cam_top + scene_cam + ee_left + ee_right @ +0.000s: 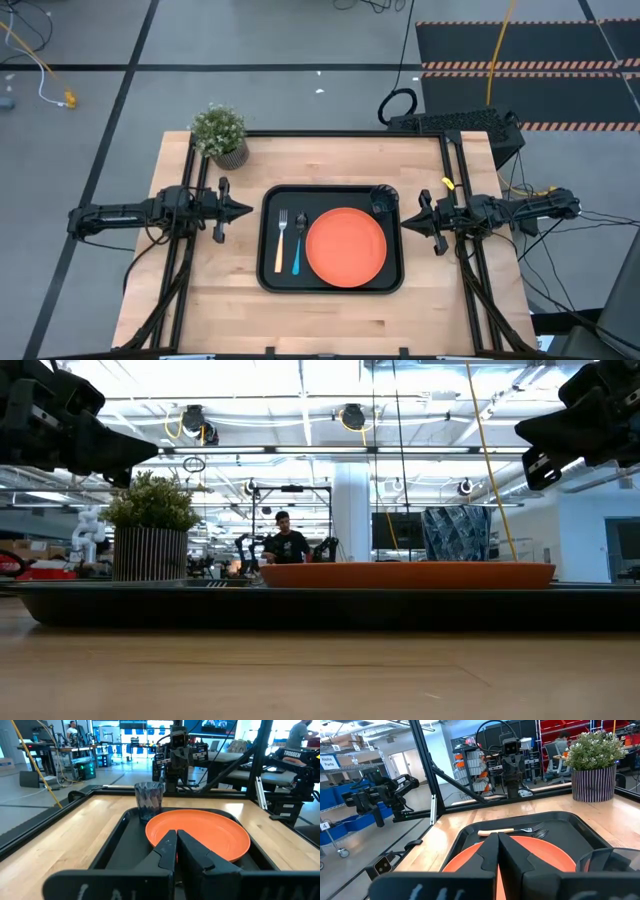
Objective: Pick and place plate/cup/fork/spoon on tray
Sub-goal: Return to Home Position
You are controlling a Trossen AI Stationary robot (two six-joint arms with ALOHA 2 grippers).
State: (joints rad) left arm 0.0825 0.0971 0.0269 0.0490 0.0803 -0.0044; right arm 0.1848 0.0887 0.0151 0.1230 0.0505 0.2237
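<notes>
plate [345, 246] tops tray [268, 280] between seemingly closed left gripper [245, 210], right gripper [405, 221].

Your left arm [130, 215] and right arm [515, 208] were matte black, built of slim jointed segments with dark cables [140, 262] trailing off them. The left gripper [248, 210] and right gripper [403, 217] each carried two angular black fingers [167, 851] tapering to a wedge.
</notes>
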